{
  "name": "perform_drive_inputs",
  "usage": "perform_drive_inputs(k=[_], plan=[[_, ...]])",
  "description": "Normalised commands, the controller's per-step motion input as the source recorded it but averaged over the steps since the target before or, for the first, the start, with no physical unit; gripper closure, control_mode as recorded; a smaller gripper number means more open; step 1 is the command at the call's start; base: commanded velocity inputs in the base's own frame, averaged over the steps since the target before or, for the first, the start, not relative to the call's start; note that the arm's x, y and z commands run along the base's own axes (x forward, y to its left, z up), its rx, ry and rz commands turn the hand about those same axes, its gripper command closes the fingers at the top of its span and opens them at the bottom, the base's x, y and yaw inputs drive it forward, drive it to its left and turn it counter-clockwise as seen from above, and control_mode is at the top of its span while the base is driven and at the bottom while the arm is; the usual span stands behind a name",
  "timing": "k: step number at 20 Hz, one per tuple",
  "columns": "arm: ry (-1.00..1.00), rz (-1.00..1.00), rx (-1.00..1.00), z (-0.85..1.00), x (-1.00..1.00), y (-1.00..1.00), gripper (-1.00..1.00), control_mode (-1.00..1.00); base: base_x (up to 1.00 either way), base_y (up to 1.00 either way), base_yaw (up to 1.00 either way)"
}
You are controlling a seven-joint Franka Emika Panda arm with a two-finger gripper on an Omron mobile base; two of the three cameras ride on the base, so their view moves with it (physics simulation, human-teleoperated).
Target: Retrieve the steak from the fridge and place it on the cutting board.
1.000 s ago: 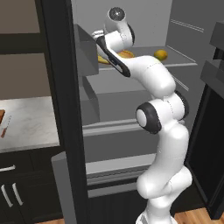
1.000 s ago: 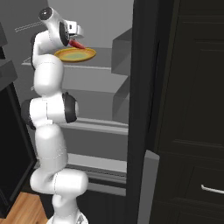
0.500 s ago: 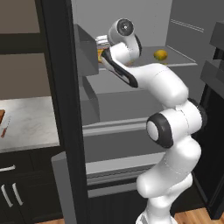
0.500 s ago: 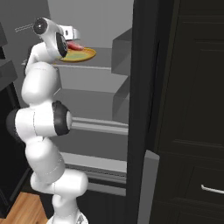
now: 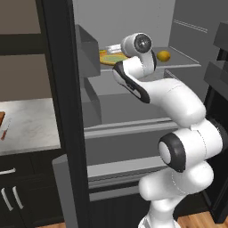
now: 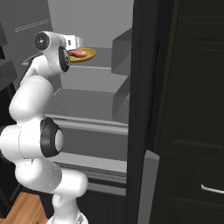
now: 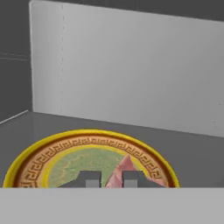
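The fridge (image 5: 62, 111) stands open, and my arm reaches onto its top shelf. In the hand view the pink-red steak (image 7: 124, 168) rises between my dark fingertips, with the gripper (image 7: 109, 180) shut on it just over a yellow plate (image 7: 39, 153) with an ornate rim. From the right base view, the steak (image 6: 78, 53) hangs under the hand (image 6: 72, 41) above the plate (image 6: 89, 54). A brown sliver of the cutting board (image 5: 1, 119) shows at the far left on the counter.
A yellow lemon (image 5: 164, 55) lies on the same shelf to the right of the plate (image 5: 107, 59). Grey door bins (image 5: 89, 49) jut in at the left. The black fridge door (image 6: 144, 109) stands close on the right. A grey stone counter (image 5: 31, 124) lies left of the fridge.
The wrist has dropped and drawn back from the shelf while the elbow swung down and outward. The steak stays between the fingers. The base has not moved.
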Motion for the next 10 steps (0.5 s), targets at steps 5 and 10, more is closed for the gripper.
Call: perform_drive_inputs(k=[5, 10], plan=[[0.0, 0.01, 0.0, 0.08, -0.42, -0.21, 1.0, -1.0, 0.0, 0.0, 0.0], [0.0, 0.05, -0.02, 0.17, -0.28, 0.0, 1.0, -1.0, 0.0, 0.0, 0.0]])
